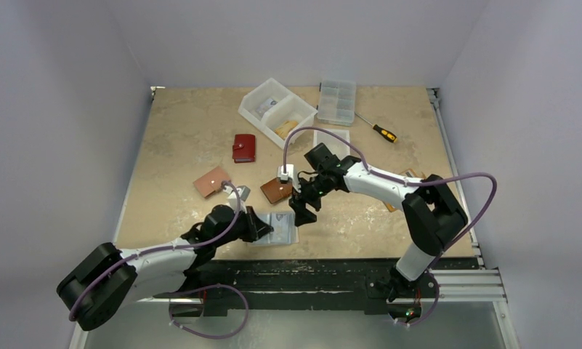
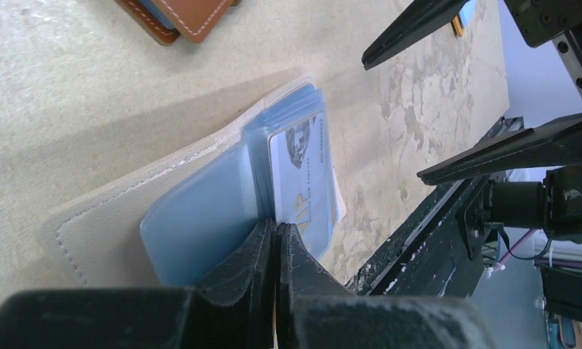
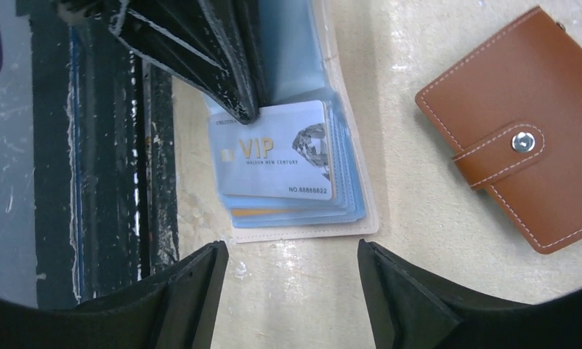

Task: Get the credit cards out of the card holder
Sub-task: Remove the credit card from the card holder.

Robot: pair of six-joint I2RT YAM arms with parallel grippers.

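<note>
Beige tabletop [image 1: 179, 131], left claw [image 2: 276, 228] pressed together on card holder [image 2: 106, 233], right claw [image 3: 291, 283] spread near VIP card [image 3: 273, 149].

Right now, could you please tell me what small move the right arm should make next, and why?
Probably lower the right claw onto the nearest edge of the VIP card and close on it. Its jaws stand open and empty just short of the open card holder, the shut left claw presses the holder down, and the card lies topmost in it.
</note>
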